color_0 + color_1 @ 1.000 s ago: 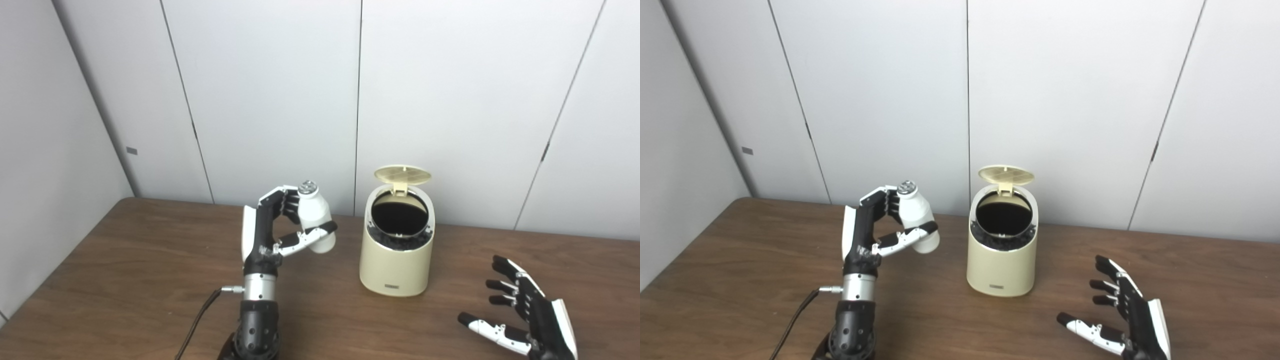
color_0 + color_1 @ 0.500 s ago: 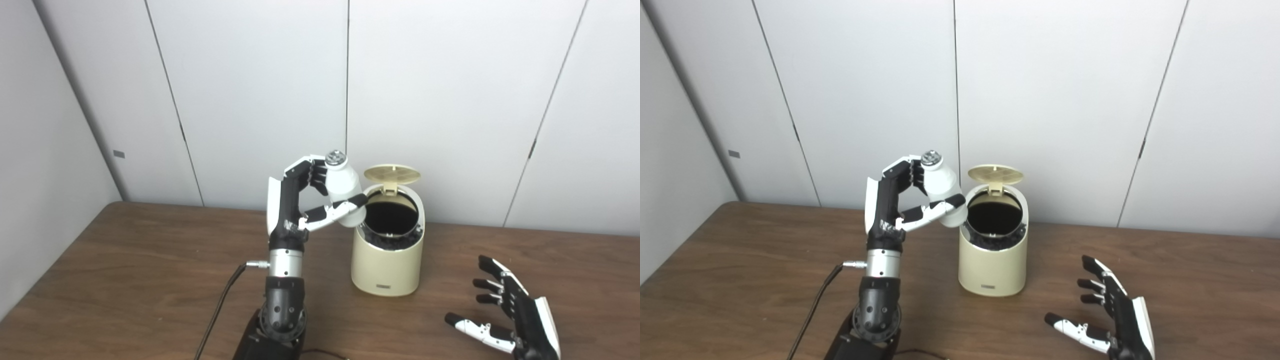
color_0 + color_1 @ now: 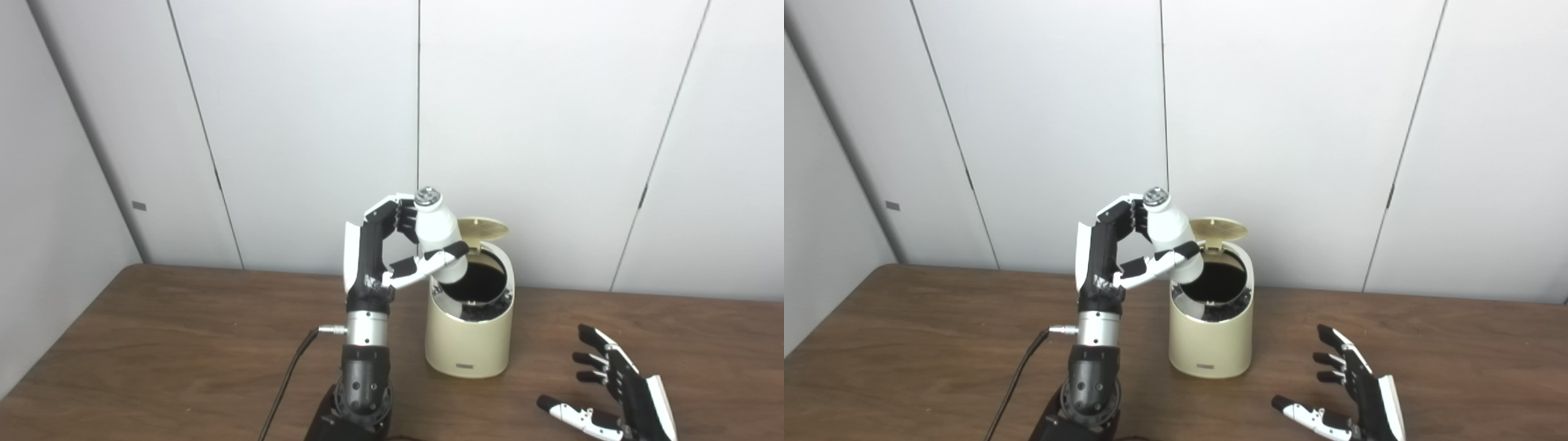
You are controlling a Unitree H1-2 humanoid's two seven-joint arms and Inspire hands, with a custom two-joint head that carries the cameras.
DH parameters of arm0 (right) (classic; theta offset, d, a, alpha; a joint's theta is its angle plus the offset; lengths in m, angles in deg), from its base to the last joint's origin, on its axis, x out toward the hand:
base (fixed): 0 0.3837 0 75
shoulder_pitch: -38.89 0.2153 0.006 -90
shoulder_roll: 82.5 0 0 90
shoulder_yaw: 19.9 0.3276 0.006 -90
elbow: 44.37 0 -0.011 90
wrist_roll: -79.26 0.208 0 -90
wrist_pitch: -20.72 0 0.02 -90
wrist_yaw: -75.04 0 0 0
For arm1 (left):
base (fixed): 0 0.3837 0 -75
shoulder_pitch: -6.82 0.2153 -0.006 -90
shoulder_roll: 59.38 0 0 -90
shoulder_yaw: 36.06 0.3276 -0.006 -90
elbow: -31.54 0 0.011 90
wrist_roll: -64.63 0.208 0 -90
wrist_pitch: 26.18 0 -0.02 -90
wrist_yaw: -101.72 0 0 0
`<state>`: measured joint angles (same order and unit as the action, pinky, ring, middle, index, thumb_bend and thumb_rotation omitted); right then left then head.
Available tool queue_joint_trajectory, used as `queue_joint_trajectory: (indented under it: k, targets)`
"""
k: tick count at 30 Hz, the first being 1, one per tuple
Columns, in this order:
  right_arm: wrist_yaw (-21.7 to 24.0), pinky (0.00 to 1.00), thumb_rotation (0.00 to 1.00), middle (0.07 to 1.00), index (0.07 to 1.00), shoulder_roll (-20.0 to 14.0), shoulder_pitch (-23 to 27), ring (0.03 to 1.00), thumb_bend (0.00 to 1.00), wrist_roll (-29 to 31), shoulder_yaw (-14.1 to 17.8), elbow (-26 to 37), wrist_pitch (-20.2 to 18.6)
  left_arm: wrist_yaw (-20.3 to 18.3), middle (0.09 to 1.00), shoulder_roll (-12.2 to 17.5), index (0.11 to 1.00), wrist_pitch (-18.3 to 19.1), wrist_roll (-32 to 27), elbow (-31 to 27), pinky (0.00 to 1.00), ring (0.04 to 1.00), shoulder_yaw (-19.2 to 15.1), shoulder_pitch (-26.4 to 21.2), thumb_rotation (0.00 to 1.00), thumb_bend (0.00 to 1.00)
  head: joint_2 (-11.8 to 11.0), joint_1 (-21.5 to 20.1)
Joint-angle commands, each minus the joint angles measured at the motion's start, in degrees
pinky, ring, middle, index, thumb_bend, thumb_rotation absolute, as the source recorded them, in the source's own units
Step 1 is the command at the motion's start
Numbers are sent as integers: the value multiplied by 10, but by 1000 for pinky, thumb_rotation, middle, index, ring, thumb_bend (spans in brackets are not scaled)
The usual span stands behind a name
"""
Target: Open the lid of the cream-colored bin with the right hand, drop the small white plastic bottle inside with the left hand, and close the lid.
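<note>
While your left hand (image 3: 392, 245) pinches the small white plastic bottle (image 3: 438, 240) between thumb and fingers, the bottle hangs nearly upright with its silver cap up, its base over the left rim of the cream-colored bin's (image 3: 469, 334) dark opening. The bin stands on the brown wood-grain table (image 3: 153, 343), toward the back and just right of your raised left forearm, and its lid (image 3: 485, 228) is tipped up at the rear. A dark liner shows inside the mouth.

Your right hand (image 3: 612, 398) sits low at the table's near right, well apart from the bin, fingers spread and holding nothing, palm turned toward the bin.

You have a black cable (image 3: 288, 383) running from the left wrist down toward the near edge. Behind the table you see pale grey wall panels (image 3: 551, 122) split by thin dark vertical seams; the left wall (image 3: 49, 214) angles in toward the corner and carries a small grey tag (image 3: 139, 206).
</note>
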<state>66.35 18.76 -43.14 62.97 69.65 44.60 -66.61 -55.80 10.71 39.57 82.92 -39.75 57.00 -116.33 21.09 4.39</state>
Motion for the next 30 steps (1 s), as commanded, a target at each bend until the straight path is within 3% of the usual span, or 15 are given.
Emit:
queue_joint_trajectory:
  k: [1,9,19,30]
  targets:
    - [-6,652,48,850,825,4,18,750,704,0,-1,18,18,7,472,-9,512,-26,2,-1,356,429,8,-34,0,505,0,-1]
    - [-9,668,77,855,830,10,20,751,703,-1,-1,19,21,33,465,-4,517,-27,-11,44,348,423,40,-43,0,504,1,-9]
    - [-13,668,79,854,824,17,23,750,703,-1,-2,24,23,93,470,18,501,-27,-31,103,366,428,99,-62,0,506,2,-16]
    - [-16,666,81,851,823,21,22,754,696,-2,-4,30,27,195,472,37,494,-27,-34,168,388,439,169,-84,0,506,5,-22]
